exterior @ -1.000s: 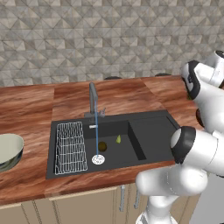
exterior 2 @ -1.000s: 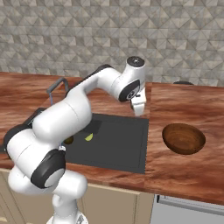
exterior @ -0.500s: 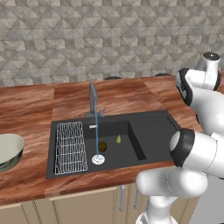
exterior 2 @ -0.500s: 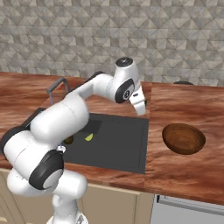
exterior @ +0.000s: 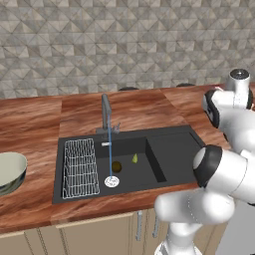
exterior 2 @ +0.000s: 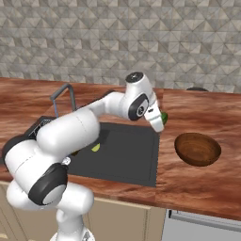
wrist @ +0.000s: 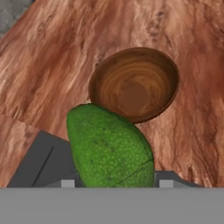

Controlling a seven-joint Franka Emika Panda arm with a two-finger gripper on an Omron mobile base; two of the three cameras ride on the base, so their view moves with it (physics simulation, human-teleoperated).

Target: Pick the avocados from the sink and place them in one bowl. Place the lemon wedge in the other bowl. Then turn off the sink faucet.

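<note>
The left base view takes in the far left of the wooden counter [exterior: 35,119], where the pale grey-green bowl [exterior: 10,171] sits at the picture's edge; nothing can be made out inside it. To its right lies the dark sink [exterior: 169,133], with the white wire rack [exterior: 79,168] in the left part of the basin. The faucet [exterior: 106,112] stands behind the basin, and a thin stream of water [exterior: 110,157] falls from it onto the round silver drain [exterior: 112,181]. Just right of the stream, on the basin floor, lie the dark olive-brown avocado [exterior: 116,166] and then the small yellow lemon wedge [exterior: 135,158], near each other but apart.

The right base view sees the other end of the counter. There the lemon wedge [exterior 2: 96,148] shows past the arm's white body, and the shallow brown wooden bowl [exterior 2: 197,148] rests on the wood to the right of the sink, holding nothing. The arm reaches from the lower left up and across the basin, bending down at the wrist so that the gripper [exterior 2: 160,121] hangs over the sink's right rim, short of the wooden bowl. A bit of bright green avocado [exterior 2: 164,116] peeks out beside it.

The hand view looks down on that green avocado [wrist: 109,148], large in the foreground and pinched between the two fingers, whose tips barely show at either side of it. Beyond it lies the wooden bowl [wrist: 105,78], bare inside, with the sink's corner at lower left.
</note>
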